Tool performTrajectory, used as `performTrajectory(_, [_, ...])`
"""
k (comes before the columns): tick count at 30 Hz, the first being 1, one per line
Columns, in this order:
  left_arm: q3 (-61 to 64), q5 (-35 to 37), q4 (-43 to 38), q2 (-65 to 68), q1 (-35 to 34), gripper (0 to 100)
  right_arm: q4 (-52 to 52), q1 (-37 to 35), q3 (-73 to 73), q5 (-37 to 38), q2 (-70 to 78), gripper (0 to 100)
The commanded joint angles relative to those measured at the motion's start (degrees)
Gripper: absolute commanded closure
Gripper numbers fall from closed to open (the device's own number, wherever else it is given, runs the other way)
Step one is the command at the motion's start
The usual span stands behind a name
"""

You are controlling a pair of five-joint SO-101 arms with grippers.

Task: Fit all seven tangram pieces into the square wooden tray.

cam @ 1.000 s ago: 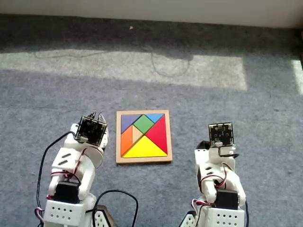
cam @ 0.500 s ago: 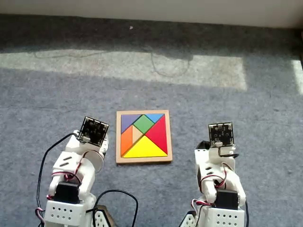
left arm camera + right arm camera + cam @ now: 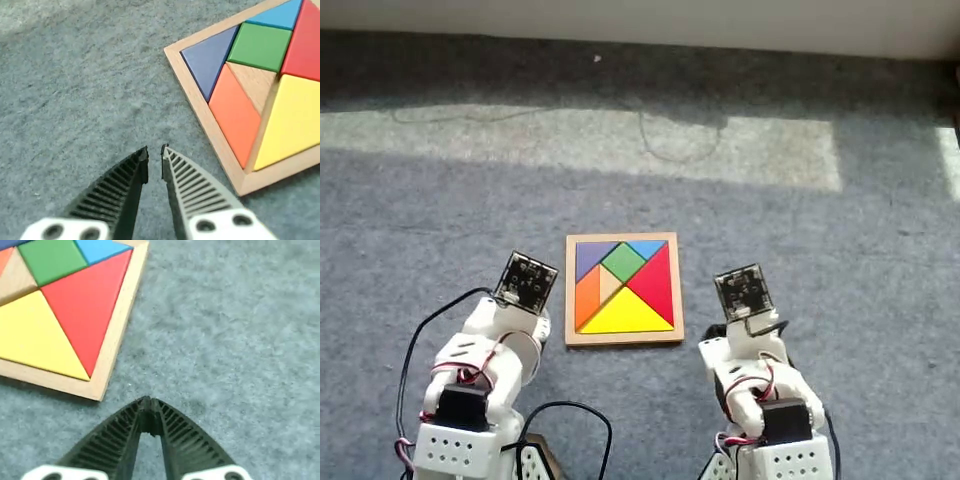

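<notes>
My left gripper [image 3: 154,156] hangs over the grey carpet [image 3: 75,100] with its jaws parted by just a sliver, nothing between them. My right gripper [image 3: 148,406] has its tips pressed together and is empty too, over carpet. Moving outward, the square wooden tray [image 3: 207,115] lies just right of the left gripper, apart from it, and its near-right corner sits a little left of and beyond the right one. From above, the tray [image 3: 624,340] rests flat between my left arm [image 3: 485,350] and right arm [image 3: 750,375]. All seven pieces are seated inside: yellow triangle [image 3: 625,315] along the near edge, red triangle [image 3: 655,285] on the right, green square [image 3: 623,262] and light blue piece [image 3: 647,248] at the far side, dark blue triangle [image 3: 588,258] far left, orange parallelogram [image 3: 587,298] on the left, bare wood triangle [image 3: 609,285] in the middle. A sunlit band [image 3: 570,140] crosses the carpet beyond.
</notes>
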Motion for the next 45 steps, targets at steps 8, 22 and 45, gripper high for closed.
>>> performTrajectory(8, [1.19, 0.26, 14.51, -1.8, 0.57, 92, 1.54, -2.15, 7.52, 0.26, -0.75, 98.5])
performTrajectory(22, [1.19, 0.26, 14.33, -1.8, -6.29, 92, 4.18, -2.15, 7.52, -15.12, -0.66, 99.0])
performTrajectory(45, [1.19, 0.44, 14.59, -1.8, -6.02, 92, 6.55, -2.15, 7.52, -15.21, -0.75, 99.0])
